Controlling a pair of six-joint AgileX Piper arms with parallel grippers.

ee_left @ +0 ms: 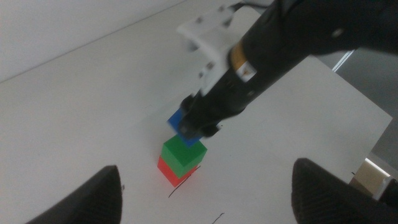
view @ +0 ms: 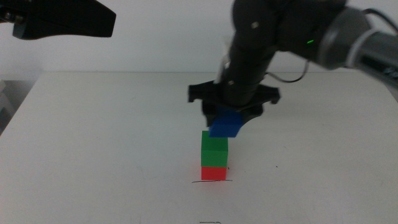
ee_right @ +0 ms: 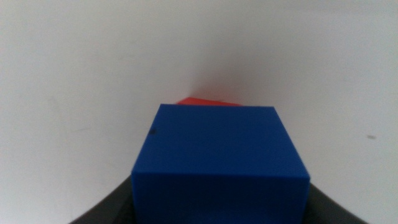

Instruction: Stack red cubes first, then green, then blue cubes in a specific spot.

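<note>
Left gripper (ee_left: pixel 205 196) waits high at the table's far left, well apart from the stack, its jaws spread wide with nothing between them; in the middle view only its dark body shows at the upper left corner. Stroke (view: pixel 211 182) lies on the white table (view: pixel 93 143) toward the near edge; red cube (view: pixel 214 172) sits just behind it, touching or nearly touching the line; green cube (view: pixel 215 149) rests squarely on the red one; so two layers look done and only the third remains. Blue cube (view: pixel 226 124) hangs pinched in the right gripper (view: pixel 229 119), which reaches in from the right and points down; the blue cube sits above the green top and a little to the right of it, its lower left corner over the left part of the green cube's top; whether they touch I cannot tell. Judging from this, the coming move turns on that offset; the blue cube needs to shift slightly left to centre over the green before it is let go, else it may tip off the right side. No containers appear; the right arm is plainly the nearer one.
</note>
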